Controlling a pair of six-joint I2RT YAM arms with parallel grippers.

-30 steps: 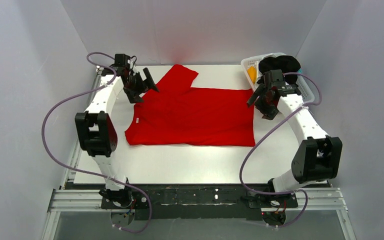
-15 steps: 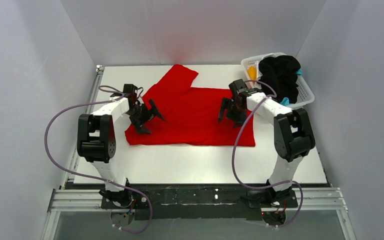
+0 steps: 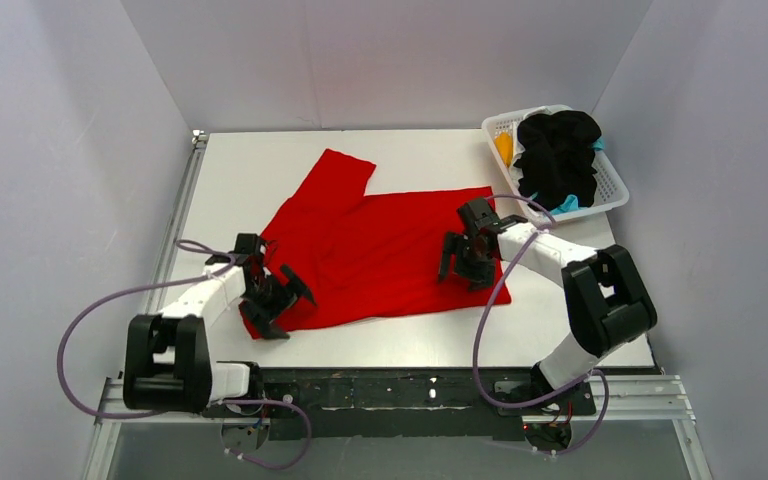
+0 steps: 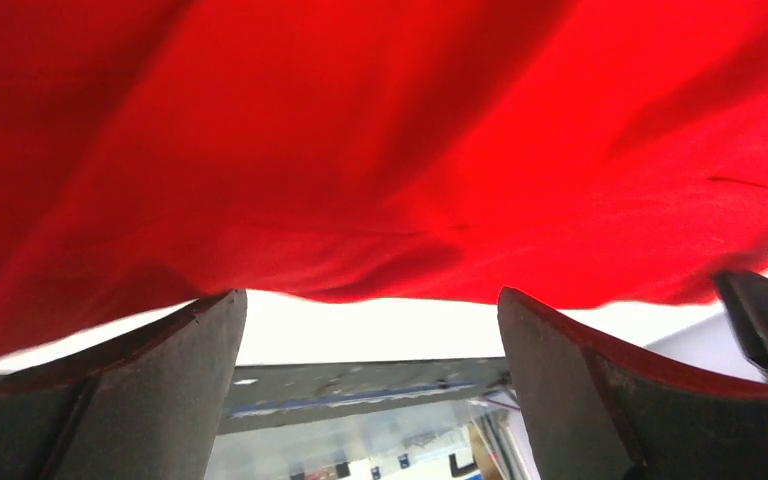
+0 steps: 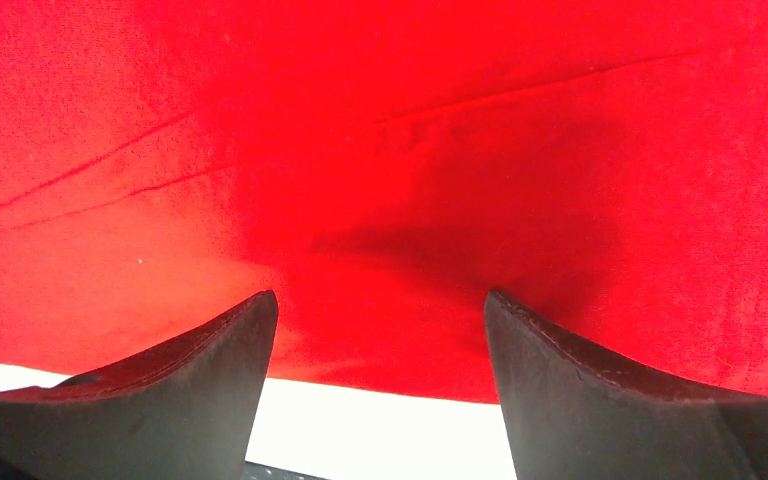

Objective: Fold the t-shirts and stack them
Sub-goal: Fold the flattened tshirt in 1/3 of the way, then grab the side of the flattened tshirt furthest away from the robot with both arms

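A bright red t-shirt [image 3: 380,250] lies spread and skewed on the white table, one sleeve pointing to the back. My left gripper [image 3: 285,308] is open at the shirt's near left corner. In the left wrist view its jaws [image 4: 370,310] stand wide apart, with red cloth [image 4: 380,150] just beyond them and bare table between. My right gripper [image 3: 463,272] is open, low over the shirt's near right part. In the right wrist view [image 5: 380,305] the red cloth [image 5: 380,150] fills the frame above its empty jaws. A black shirt [image 3: 558,155], an orange-yellow one [image 3: 503,147] and a teal one [image 3: 567,203] sit in the basket.
The white lattice basket [image 3: 615,190] stands at the back right corner. Grey walls close in the table on three sides. A black rail [image 3: 400,390] runs along the near edge, just in front of the left gripper.
Both grippers have moved toward the near edge. The red shirt has slid nearer and turned, its left side now closest to the front.
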